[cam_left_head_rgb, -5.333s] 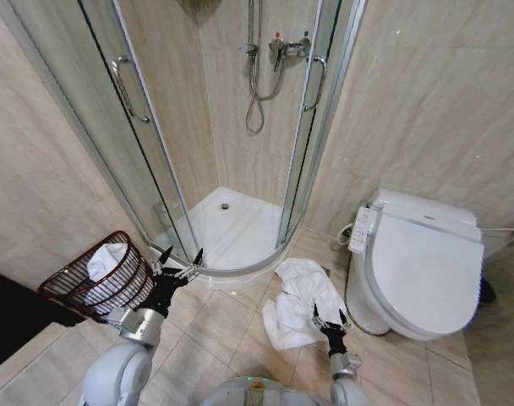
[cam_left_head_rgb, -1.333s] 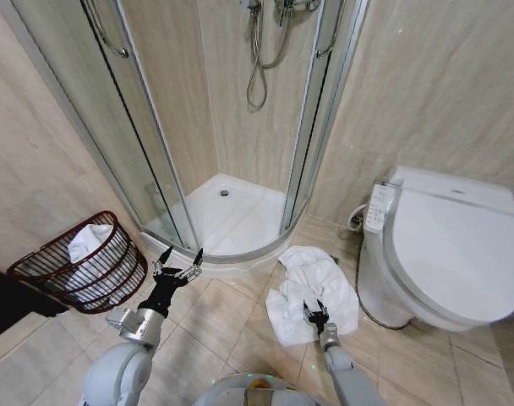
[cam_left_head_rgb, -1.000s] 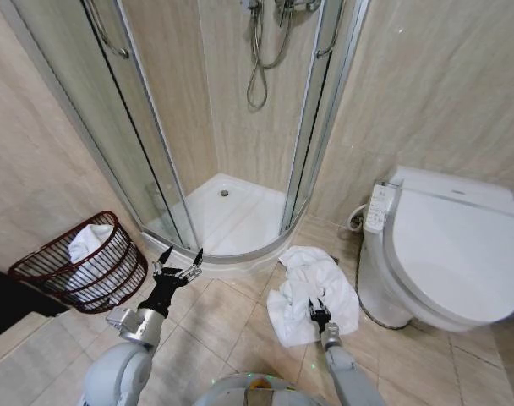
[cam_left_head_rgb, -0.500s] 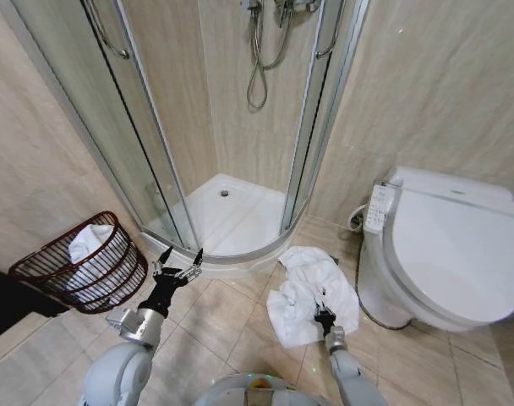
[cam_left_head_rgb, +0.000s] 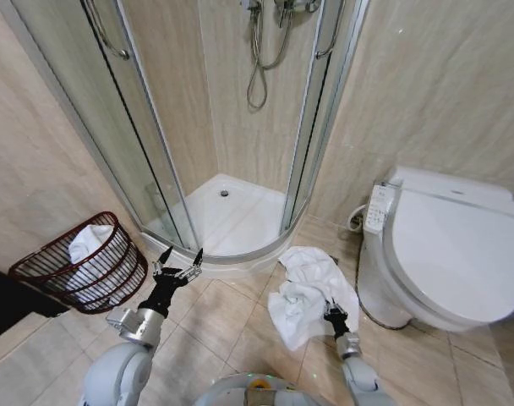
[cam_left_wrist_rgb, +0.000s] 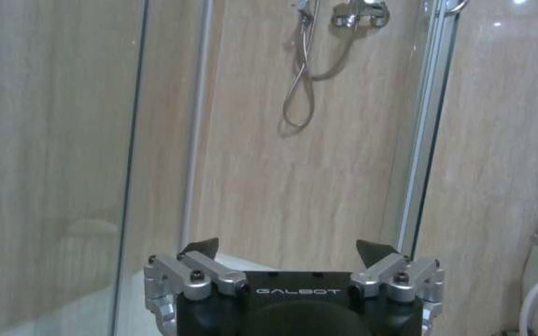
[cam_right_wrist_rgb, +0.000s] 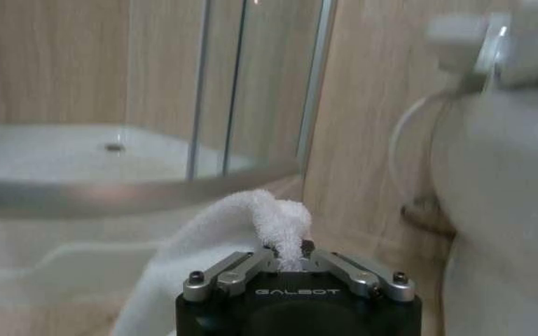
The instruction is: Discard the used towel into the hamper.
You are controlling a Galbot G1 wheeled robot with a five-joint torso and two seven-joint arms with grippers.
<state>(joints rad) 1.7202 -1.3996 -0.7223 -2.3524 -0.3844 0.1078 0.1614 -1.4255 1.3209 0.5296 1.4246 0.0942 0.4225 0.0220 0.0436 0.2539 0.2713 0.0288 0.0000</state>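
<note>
Tiled bathroom floor, beige walls, glass shower stall (cam_left_head_rgb: 232, 127) at 12 o'clock. Nearest, at 5 o'clock: right gripper (cam_left_head_rgb: 333, 312), fingers pinched shut on a fold of the white towel (cam_left_head_rgb: 306, 288), confirmed in the right wrist view, where a tuft of towel (cam_right_wrist_rgb: 250, 231) stands up from the closed right gripper (cam_right_wrist_rgb: 293, 264). Rest of the towel heaped on the tiles, just beside the toilet (cam_left_head_rgb: 443, 254) at 3 o'clock. Left gripper (cam_left_head_rgb: 177, 265) at 7 o'clock, spread wide and empty, idle above the floor; same wide spread in the left wrist view (cam_left_wrist_rgb: 288, 252). Farther left, at 9 o'clock: the hamper (cam_left_head_rgb: 37, 275), tilted against the wall, something white already inside. Judged progress: grasp secured, nothing more; lift, carry across the floor to the hamper and release all left to do.
</note>
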